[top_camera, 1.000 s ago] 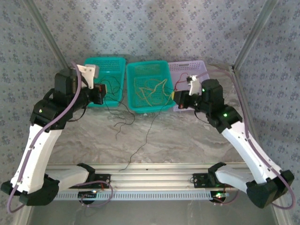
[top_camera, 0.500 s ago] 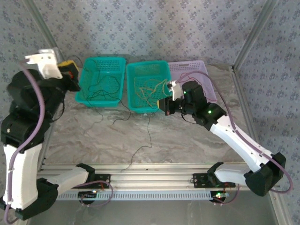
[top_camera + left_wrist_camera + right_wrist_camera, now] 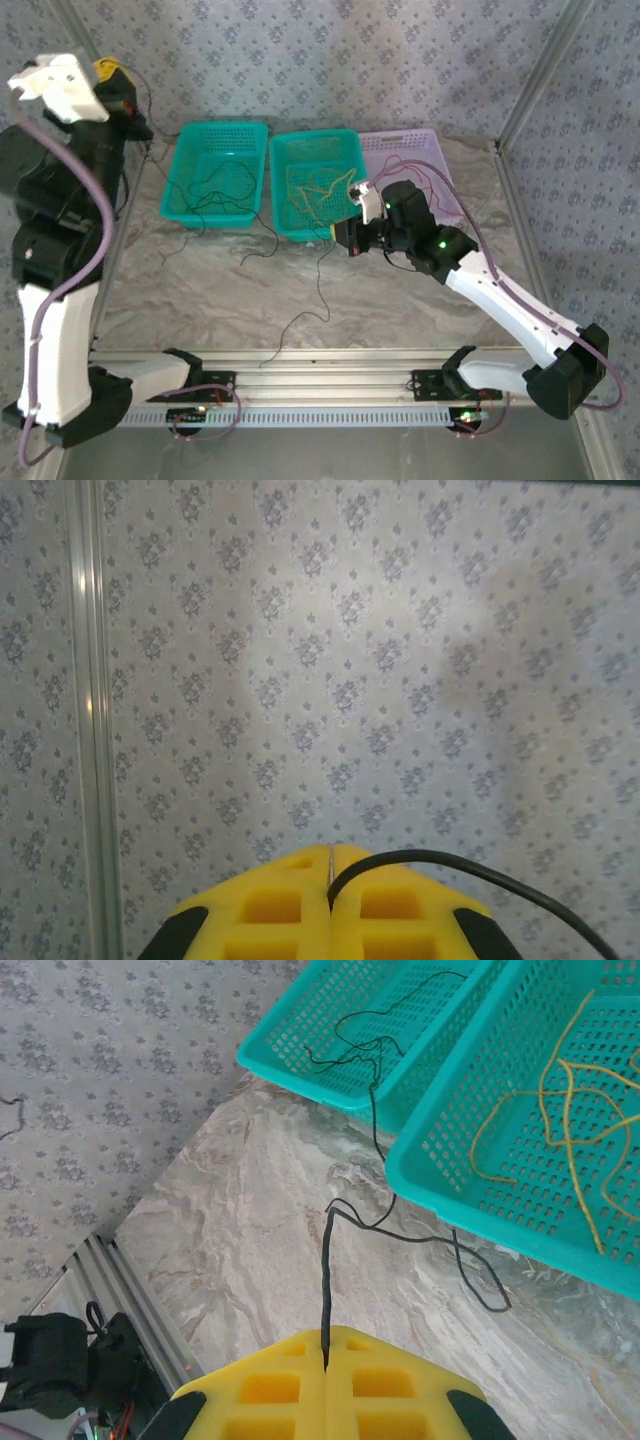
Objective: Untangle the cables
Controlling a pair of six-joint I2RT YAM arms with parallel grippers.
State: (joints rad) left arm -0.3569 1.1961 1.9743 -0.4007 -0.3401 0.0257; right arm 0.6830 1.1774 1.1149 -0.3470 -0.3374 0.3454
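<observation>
Left wrist: a black cable (image 3: 480, 872) is pinched between the clenched yellow pads of the left gripper (image 3: 330, 862), held high against the wall (image 3: 350, 660). The right gripper (image 3: 325, 1340), also clamped on a black strand (image 3: 325, 1260), sits low over the table (image 3: 260, 1220). The strand trails into the left basket (image 3: 300, 1065). Yellow cables (image 3: 570, 1130) lie in the middle basket (image 3: 440, 1175).

Step, as judged: drawing black lines apart. Next calls for a wider pull, minding the basket rims.

Marbled tabletop, patterned walls, aluminium post (image 3: 92, 680).

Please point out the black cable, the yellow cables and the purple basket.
black cable (image 3: 325, 1280): right wrist view, its straight lower stretch.
yellow cables (image 3: 566, 1110): right wrist view, one long strand.
purple basket (image 3: 402, 140): top external view, its far wall.
</observation>
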